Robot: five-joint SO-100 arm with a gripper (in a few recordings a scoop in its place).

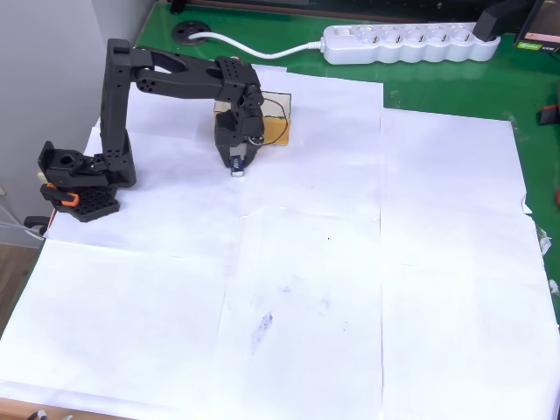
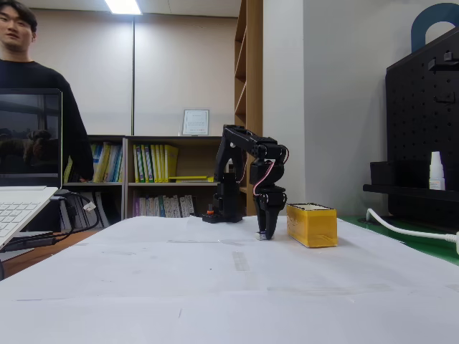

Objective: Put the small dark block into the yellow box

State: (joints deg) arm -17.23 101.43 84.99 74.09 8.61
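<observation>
Gripper (image 1: 237,168) pinching one small dark block (image 1: 236,171) overhead; one yellow box (image 2: 312,224) showing its full side from the fixed view.

The counter (image 1: 455,262) is covered with white paper sheets, matt and smooth, with some light creases and faint grey smudges. Under the paper a green mat (image 1: 525,87) shows, and it looks slightly glossy. The arm (image 1: 175,79) seems to be of black matt plastic, with an orange plastic part at its base. The yellow box (image 2: 312,224) has mustard sides of a dull, card-like finish. The power strip (image 1: 407,42) is of white smooth plastic with a soft shine. The bookshelf (image 2: 158,175) looks like brown wood.
</observation>
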